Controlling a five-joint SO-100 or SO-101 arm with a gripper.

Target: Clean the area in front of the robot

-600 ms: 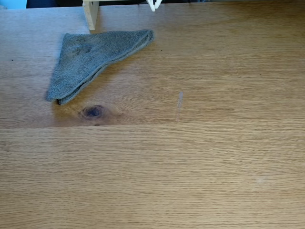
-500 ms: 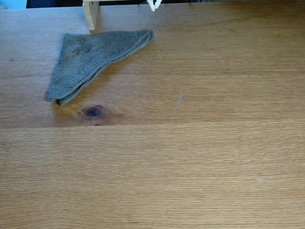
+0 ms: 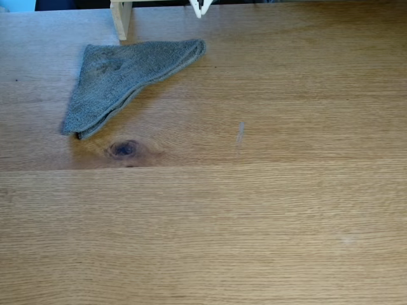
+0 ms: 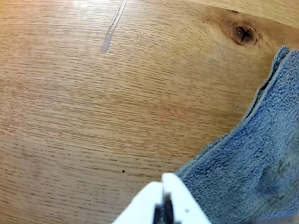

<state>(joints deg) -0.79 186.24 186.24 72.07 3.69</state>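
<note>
The area is a broad oak-grain tabletop [image 3: 254, 216] with one dark knot [image 3: 124, 149]. A folded grey terry cloth [image 3: 121, 73] lies on it at the upper left, above the knot. The robot shows as a white gripper [image 3: 198, 8] tip at the top edge of the fixed view, just behind the cloth's right corner. In the wrist view the gripper [image 4: 164, 198] rises from the bottom edge with its white fingers pressed together and nothing between them. It hovers at the edge of the cloth [image 4: 252, 163], with the tabletop [image 4: 93, 116] to the left and the knot [image 4: 244, 33] at the upper right.
A pale wooden post [image 3: 121, 18] stands at the top edge, just behind the cloth. A thin pale streak [image 3: 240, 131] marks the table's middle, and the streak [image 4: 112, 30] also runs near the top of the wrist view.
The gripper tip at the top edge of the fixed view has shifted slightly to the left. The cloth has not moved.
</note>
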